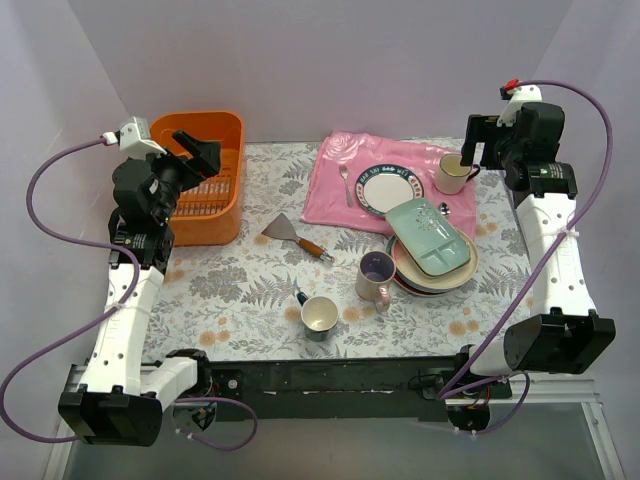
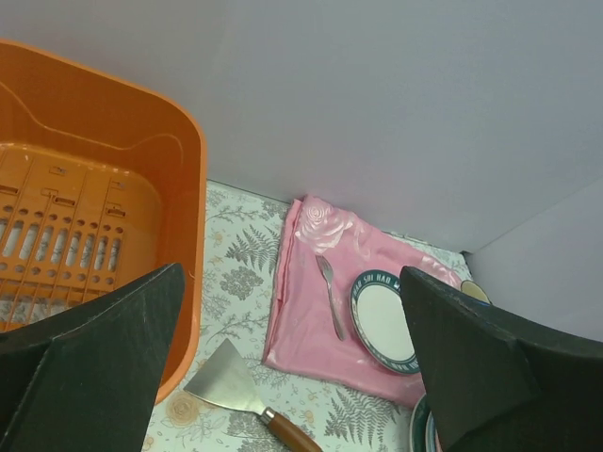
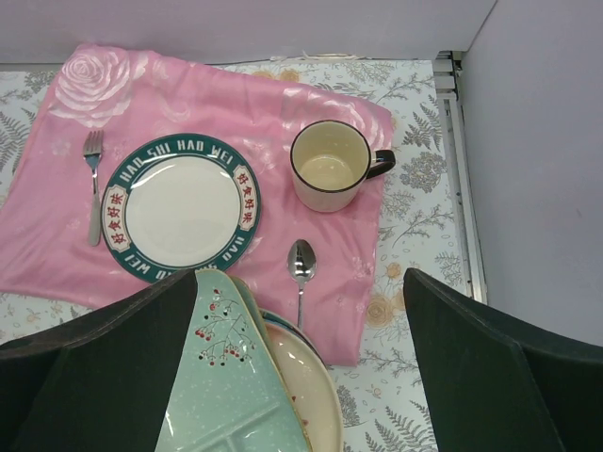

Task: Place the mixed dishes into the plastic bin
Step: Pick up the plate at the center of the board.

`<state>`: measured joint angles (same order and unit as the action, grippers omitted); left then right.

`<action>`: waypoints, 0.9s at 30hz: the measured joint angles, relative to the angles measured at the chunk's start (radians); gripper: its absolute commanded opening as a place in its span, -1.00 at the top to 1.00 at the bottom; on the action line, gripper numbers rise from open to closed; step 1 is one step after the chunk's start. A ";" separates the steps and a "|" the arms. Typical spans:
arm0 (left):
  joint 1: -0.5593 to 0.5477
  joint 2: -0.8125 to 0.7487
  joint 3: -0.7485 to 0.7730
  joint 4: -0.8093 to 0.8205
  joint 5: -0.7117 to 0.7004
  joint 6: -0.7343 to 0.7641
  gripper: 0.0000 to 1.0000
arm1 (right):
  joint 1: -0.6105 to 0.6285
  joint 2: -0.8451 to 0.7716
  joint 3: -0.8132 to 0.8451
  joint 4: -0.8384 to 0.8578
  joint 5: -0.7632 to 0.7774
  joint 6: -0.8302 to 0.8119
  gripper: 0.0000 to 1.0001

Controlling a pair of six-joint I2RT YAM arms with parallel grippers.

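Grippers both gape wide and hold nothing; the dishes sit out on the worktop (image 1: 230,290), with the bin (image 1: 205,228) at its far left corner.

Left gripper (image 2: 290,278) hangs above the bin's right side, jaws spread, and the bin's slotted base shows beneath it. Right gripper (image 3: 300,278) hangs near the far right corner, jaws spread likewise. It is above a pink cloth (image 1: 335,195) carrying a blue-rimmed plate (image 1: 391,187), a cream mug (image 1: 452,175), a fork (image 1: 345,182) and a spoon (image 1: 444,210). A mint tray (image 1: 432,235) lies on a stack of plates (image 1: 405,275) near the right edge, overlapping the cloth's near edge. The lilac mug (image 1: 376,277) stands just beside the stack's left side. The grey mug (image 1: 320,315) stands close to the near edge, around its middle, apart from the lilac one. A spatula (image 1: 295,235) lies between bin and cloth.
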<state>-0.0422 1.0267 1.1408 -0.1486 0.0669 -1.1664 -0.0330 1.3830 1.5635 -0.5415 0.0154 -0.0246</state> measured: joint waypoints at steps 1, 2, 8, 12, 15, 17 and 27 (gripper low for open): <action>0.000 0.000 0.000 0.001 0.004 -0.004 -0.96 | 0.000 0.000 0.000 0.000 -0.004 0.000 -0.97; 0.000 0.001 0.000 0.001 0.009 -0.010 -0.96 | 0.000 0.000 0.000 -0.001 -0.013 0.000 -0.97; 0.000 0.010 0.000 0.021 0.047 -0.038 -0.96 | -0.001 0.000 -0.012 0.021 -0.151 -0.035 -0.97; 0.000 0.021 -0.001 0.031 0.093 -0.059 -0.96 | 0.002 -0.036 -0.105 0.056 -0.356 -0.163 -0.97; 0.000 0.030 -0.002 0.041 0.139 -0.074 -0.96 | 0.016 -0.043 -0.131 0.033 -0.470 -0.254 -0.97; 0.000 0.037 -0.004 0.047 0.174 -0.082 -0.96 | 0.025 -0.043 -0.135 0.014 -0.519 -0.300 -0.97; -0.035 0.132 -0.007 0.060 0.346 -0.117 -0.96 | 0.089 -0.011 -0.137 -0.125 -0.628 -0.481 -0.97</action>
<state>-0.0776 1.1591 1.1336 -0.0887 0.4133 -1.2831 0.0563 1.3716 1.4269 -0.6666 -0.6125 -0.5056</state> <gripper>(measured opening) 0.982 0.985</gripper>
